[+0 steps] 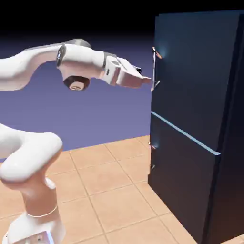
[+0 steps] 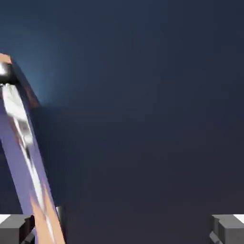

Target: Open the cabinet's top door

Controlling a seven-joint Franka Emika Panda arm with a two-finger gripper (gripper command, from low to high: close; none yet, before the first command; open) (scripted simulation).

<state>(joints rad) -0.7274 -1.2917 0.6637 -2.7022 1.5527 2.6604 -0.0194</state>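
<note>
- Arm [image 1: 28,71] enters at the exterior view's left edge and reaches right, wrist roughly level, so the hand [image 1: 144,81] meets the handle head-on.
- Hand sits mid-frame, tips right at the silver handle [image 1: 155,69]; whether they touch is too small to tell.
- Hand view: hand [image 2: 127,228] spread wide, fingertips [image 2: 14,228] at the bottom corners, nothing gripped. Handle [image 2: 24,147] runs as a slanted bar down the left side, near the left tip rather than centred between the two. Judgement: it needs a sideways shift before closing.
- Top door [image 1: 190,71] in the upper right of the exterior view, looks closed and flush; fills most of the hand view [image 2: 143,119] as flat dark blue.
- Cabinet [image 1: 228,157] takes the right side, standing on the tiled floor [image 1: 109,190]; its right and bottom edges are cut off by the frame.
- Lower door's handle barely readable at the cabinet's left edge. Hinge side not visible.
</note>
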